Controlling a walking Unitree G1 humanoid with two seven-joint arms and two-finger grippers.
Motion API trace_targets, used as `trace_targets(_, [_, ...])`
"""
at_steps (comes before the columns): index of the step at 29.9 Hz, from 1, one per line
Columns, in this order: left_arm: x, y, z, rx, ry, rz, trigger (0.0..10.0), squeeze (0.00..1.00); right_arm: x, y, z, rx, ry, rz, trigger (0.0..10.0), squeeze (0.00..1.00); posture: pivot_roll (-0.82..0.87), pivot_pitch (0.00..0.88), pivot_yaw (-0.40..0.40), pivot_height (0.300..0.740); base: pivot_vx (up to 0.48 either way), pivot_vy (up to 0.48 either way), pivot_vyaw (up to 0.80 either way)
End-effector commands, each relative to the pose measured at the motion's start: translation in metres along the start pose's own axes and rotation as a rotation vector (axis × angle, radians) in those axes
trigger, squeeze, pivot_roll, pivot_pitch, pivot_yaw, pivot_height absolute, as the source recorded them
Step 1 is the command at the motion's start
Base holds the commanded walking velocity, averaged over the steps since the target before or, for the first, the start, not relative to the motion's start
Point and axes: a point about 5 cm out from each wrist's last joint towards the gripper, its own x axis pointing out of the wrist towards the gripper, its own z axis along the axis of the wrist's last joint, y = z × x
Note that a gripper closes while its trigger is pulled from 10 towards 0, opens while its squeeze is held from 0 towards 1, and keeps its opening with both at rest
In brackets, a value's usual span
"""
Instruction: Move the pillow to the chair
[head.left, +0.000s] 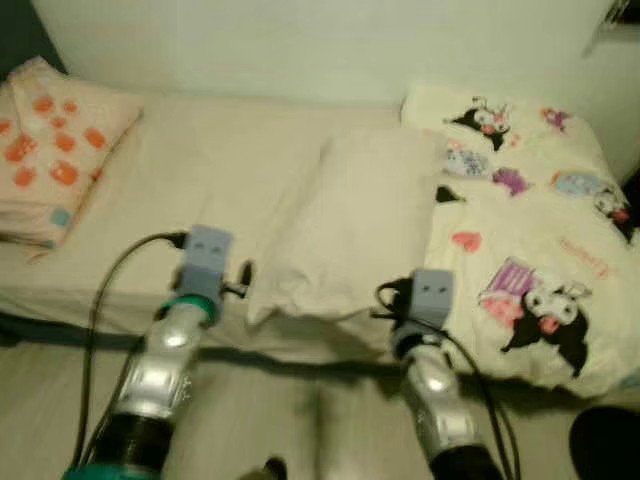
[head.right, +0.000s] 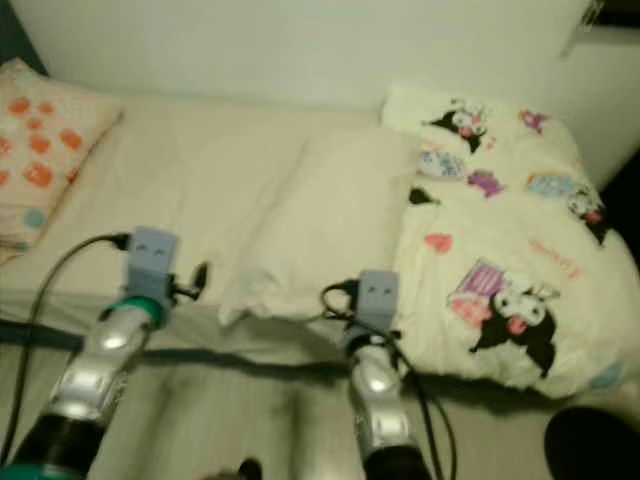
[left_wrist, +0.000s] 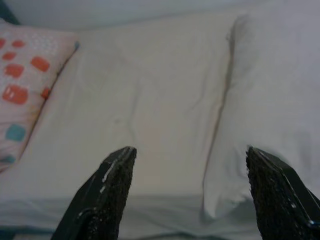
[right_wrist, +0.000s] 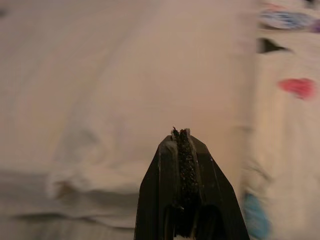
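Nearby, one plain pillow; left claw wide open, right claw closed, empty.

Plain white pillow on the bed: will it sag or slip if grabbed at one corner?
The plain pillow looks soft and creased, so it would probably droop from a single corner grip. Its cloth cover likely pinches without slipping. The open left gripper faces its near corner; the right gripper is shut.

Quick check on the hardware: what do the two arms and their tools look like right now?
Both arms are silver metal with black cables looping off the wrists. The left arm has a teal ring and a grey block. The left tool and right tool have long black fingers with rough pads.
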Motion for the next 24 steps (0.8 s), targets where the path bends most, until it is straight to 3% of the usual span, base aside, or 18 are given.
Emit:
trace_targets(1, [-0.0017,-0.0104,-0.0096,-0.028,0.023,-0.044,10.0,0.0,-0.0044,-0.0101,-0.0037,-0.041,-0.004,-0.034,10.0,0.0,0.07,0.028,0.085,0.74,0.0,0.0,0.0])
trace_targets(8, [-0.0052,-0.0153,-0.009,-0.056,0.016,-0.057,10.0,0.0,-0.0061,-0.0169,-0.003,-0.038,-0.009,-0.039,10.0,0.0,0.07,0.042,0.051,0.74,0.0,0.0,0.0])
trace_targets(16, [-0.0065,-0.0138,-0.0102,-0.084,0.008,-0.047,10.0,0.0,-0.0038,-0.0099,-0.0005,-0.023,-0.007,0.001,10.0,0.0,0.07,0.046,0.03,0.74,0.0,0.0,0.0])
trace_targets(24, [-0.0073,-0.0131,-0.0108,-0.097,0.012,-0.048,10.0,0.0,-0.0032,-0.0072,-0.0009,-0.022,0.005,0.011,10.0,0.0,0.07,0.046,0.03,0.74,0.286,0.0,0.0])
